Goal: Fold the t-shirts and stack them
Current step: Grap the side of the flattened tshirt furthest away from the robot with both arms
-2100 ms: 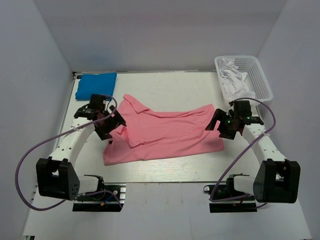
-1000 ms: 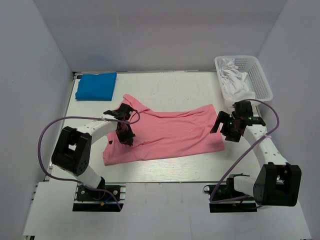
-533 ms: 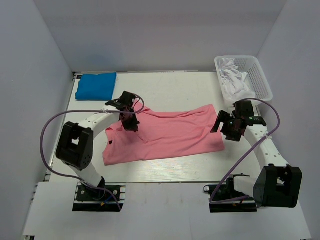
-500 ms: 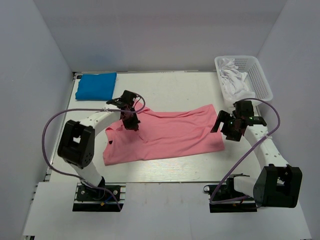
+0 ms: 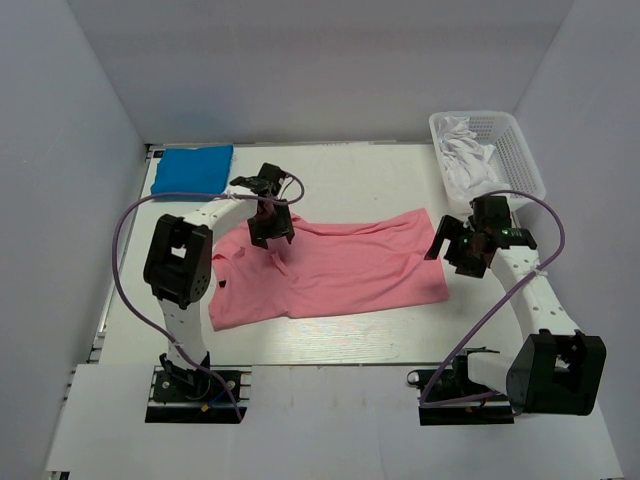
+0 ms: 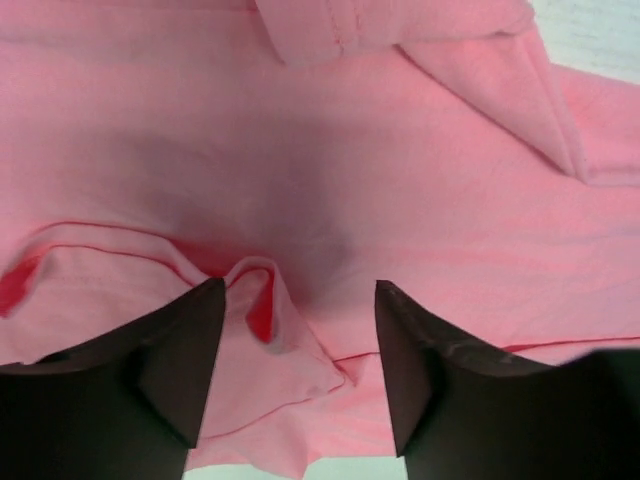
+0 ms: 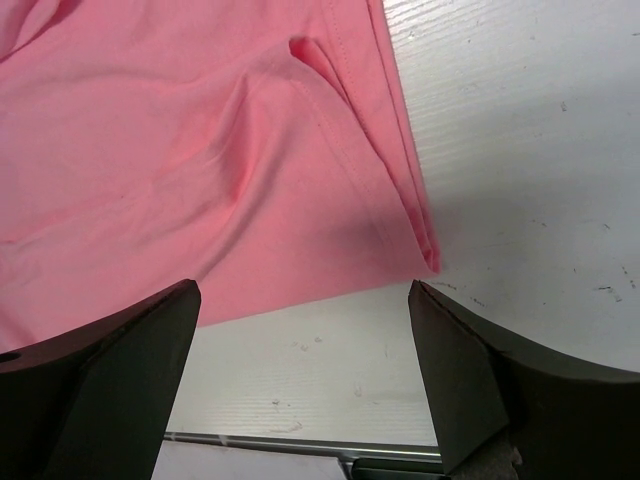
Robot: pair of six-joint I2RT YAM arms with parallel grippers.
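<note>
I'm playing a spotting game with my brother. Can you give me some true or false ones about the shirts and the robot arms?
1. The pink shirt lies on the table. True.
2. The blue shirt sits on top of the pink shirt. False: it lies folded by itself at the far left corner of the table, apart from the pink one.
3. The basket has white cloth in it. True.
4. The right gripper is shut on the pink shirt. False: its jaws are wide open over the shirt's right edge, holding nothing.
5. The left gripper is over the pink shirt. True.
</note>
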